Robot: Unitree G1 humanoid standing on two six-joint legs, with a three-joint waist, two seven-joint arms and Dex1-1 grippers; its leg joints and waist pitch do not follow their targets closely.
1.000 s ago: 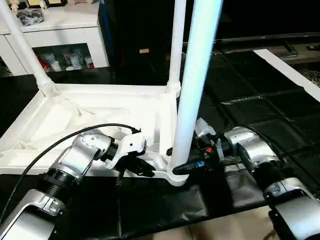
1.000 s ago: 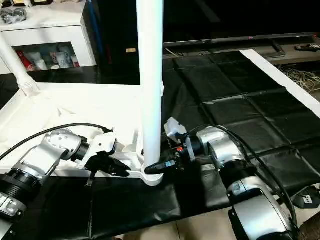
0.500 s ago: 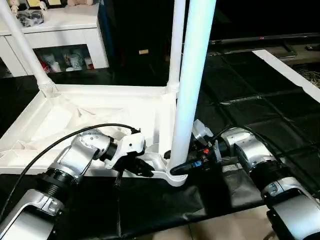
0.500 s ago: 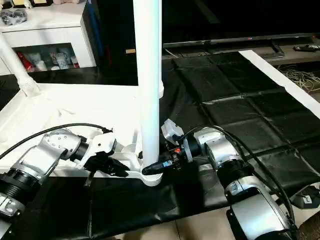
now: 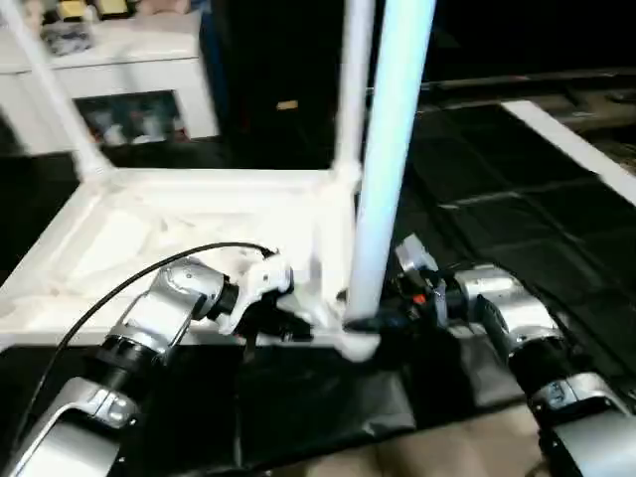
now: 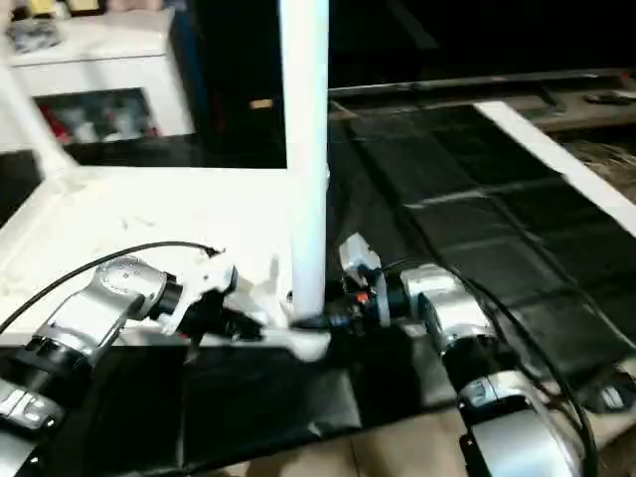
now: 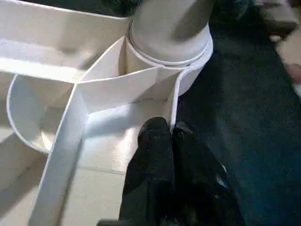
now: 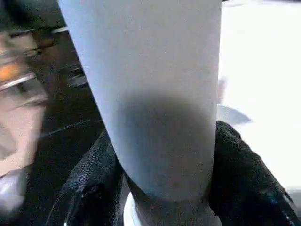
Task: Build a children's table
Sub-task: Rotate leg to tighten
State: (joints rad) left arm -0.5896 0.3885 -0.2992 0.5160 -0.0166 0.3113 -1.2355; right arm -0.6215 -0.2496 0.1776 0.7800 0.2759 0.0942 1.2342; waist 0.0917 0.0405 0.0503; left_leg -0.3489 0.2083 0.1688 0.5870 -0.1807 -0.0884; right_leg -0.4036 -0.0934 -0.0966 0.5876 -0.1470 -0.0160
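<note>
Three white legs stand up from the children's table [image 5: 149,214], which lies upside down on a black mat [image 5: 497,189] in the middle and left of the head pictures. The nearest leg [image 5: 388,149] is the big one at the centre of the frame. It stands straight up in the round corner socket [image 5: 356,343] at the table's near right corner. A second leg [image 5: 350,89] rises just behind it at the far right corner. A third leg [image 5: 50,89] leans up in the upper left of the frame, at the far left corner.

The right gripper [image 5: 370,320] comes in from the lower right on its silver arm. Its two black fingers [image 8: 244,174] sit one on each side of the nearest leg, low down, just above the socket. They press on the leg and hold it.

The left gripper [image 5: 288,328] comes in from the lower left. Its fingers [image 7: 160,165] are squeezed together with no gap. In the left wrist picture their tips lie at the thin white rim of the table, right beside the corner socket, and one tip is inside the rim and one is outside. I cannot tell if the rim is pinched between them. White ribs [image 7: 70,136] run across the table's underside near the fingers.

A black cable [image 5: 129,283] loops over the left arm. A white cabinet [image 5: 119,75] with glass doors stands in the upper left, well behind the table.
</note>
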